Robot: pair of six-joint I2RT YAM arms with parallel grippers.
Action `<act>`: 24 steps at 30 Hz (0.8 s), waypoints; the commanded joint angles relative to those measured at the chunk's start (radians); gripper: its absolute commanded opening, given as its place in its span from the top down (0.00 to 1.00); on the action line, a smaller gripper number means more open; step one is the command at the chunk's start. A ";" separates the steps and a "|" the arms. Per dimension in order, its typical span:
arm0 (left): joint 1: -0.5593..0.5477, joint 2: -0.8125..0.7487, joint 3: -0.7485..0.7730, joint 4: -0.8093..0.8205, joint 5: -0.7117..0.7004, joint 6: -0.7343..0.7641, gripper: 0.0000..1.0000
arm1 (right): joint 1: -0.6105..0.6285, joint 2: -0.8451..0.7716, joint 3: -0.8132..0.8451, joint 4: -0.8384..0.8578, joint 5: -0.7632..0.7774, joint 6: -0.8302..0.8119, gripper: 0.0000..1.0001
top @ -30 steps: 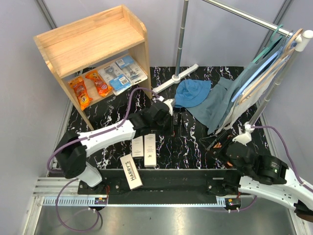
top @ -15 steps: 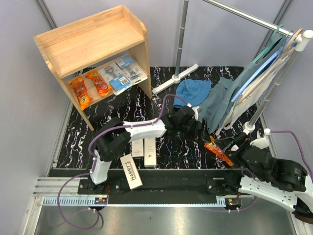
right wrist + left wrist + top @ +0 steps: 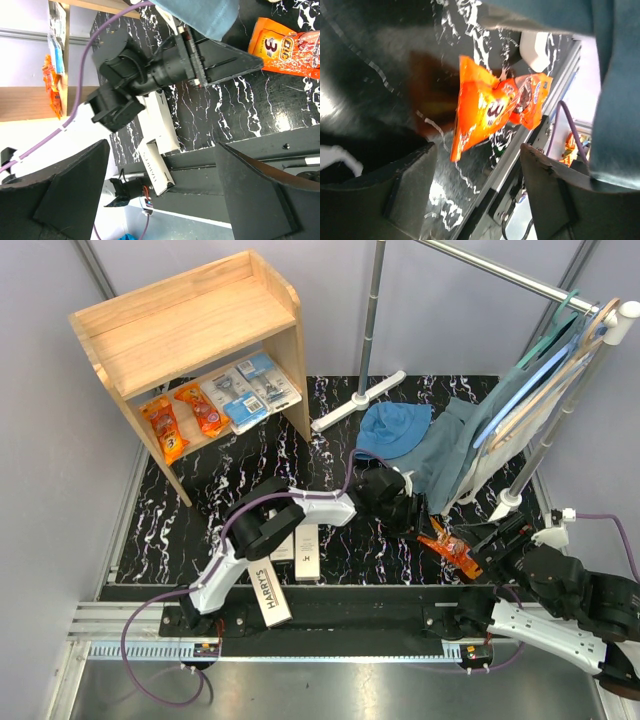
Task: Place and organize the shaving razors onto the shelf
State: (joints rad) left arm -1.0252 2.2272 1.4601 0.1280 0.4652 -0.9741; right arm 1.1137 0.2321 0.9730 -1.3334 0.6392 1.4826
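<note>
The light-wood shelf (image 3: pixel 190 330) stands at the back left; two orange razor packs (image 3: pixel 183 418) and blue blister packs (image 3: pixel 248 388) lie on its lower level. One more orange pack (image 3: pixel 450 548) (image 3: pixel 490 110) (image 3: pixel 290 45) lies on the black mat at the right. My left gripper (image 3: pixel 420 520) (image 3: pixel 477 150) hangs open right over it, with the pack between its fingers. Three white Harry's boxes (image 3: pixel 265 592) (image 3: pixel 159 167) lie near the front edge. My right gripper (image 3: pixel 497 540) (image 3: pixel 162 145) is open and empty, to the right of the orange pack.
A metal clothes rack (image 3: pixel 372 310) stands at the back, its base foot (image 3: pixel 355 400) lying on the mat. Blue cloths (image 3: pixel 470 445) hang at the right and a blue hat (image 3: pixel 392 428) lies beside them, close behind the left gripper.
My left arm has swung right across the mat to the orange pack and its jaws have narrowed somewhat. The right arm has drawn back to the right, uncovering that pack.
</note>
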 commanded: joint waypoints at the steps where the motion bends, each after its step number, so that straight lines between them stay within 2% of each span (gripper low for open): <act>1: -0.006 0.054 0.043 0.122 0.041 -0.032 0.30 | -0.012 -0.001 0.033 -0.112 0.045 0.024 0.04; 4: -0.006 0.078 0.051 0.143 0.046 -0.035 0.35 | -0.015 -0.007 0.029 -0.110 0.037 0.022 0.04; 7: -0.006 0.098 0.046 0.166 0.052 -0.047 0.46 | -0.020 -0.010 0.021 -0.104 0.028 0.024 0.04; 8: -0.006 0.107 0.036 0.180 0.056 -0.054 0.57 | -0.022 -0.011 0.015 -0.096 0.027 0.022 0.04; 11: -0.004 0.112 0.000 0.231 0.062 -0.083 0.76 | -0.023 -0.011 0.004 -0.090 0.019 0.022 0.04; 12: -0.004 0.111 -0.007 0.240 0.064 -0.090 0.90 | -0.025 -0.013 0.001 -0.084 0.017 0.021 0.04; 13: -0.004 0.108 -0.015 0.264 0.064 -0.094 0.98 | -0.026 -0.013 0.000 -0.079 0.016 0.019 0.04; 14: -0.003 0.098 -0.035 0.272 0.064 -0.095 1.00 | -0.026 -0.010 -0.003 -0.076 0.014 0.018 0.04; 24: 0.039 -0.017 -0.130 0.292 0.061 -0.041 1.00 | -0.029 -0.007 -0.037 -0.029 0.001 0.001 0.04</act>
State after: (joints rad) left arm -1.0161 2.2959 1.3754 0.4194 0.5282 -1.0744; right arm 1.0916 0.2268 0.9482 -1.3334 0.6334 1.4837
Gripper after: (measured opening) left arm 0.061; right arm 0.957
